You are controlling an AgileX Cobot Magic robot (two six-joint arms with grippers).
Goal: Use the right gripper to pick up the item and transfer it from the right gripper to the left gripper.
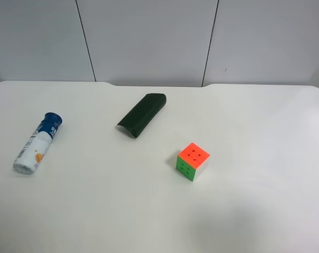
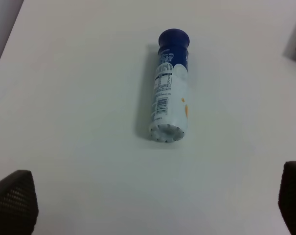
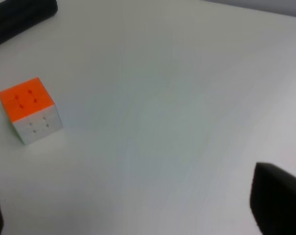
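Observation:
The item, a small white bottle with a blue label and a dark blue cap, lies on its side at the left of the white table. In the left wrist view the bottle lies ahead of my left gripper, base toward the camera. That gripper's fingers are wide apart and empty. My right gripper is open and empty too, with only its black fingertips showing. The bottle is not in the right wrist view. Neither arm shows in the exterior high view.
An orange-green puzzle cube sits near the table's middle and also shows in the right wrist view. A dark green flat pouch lies behind it, seen at the edge of the right wrist view. Grey wall panels stand behind the table.

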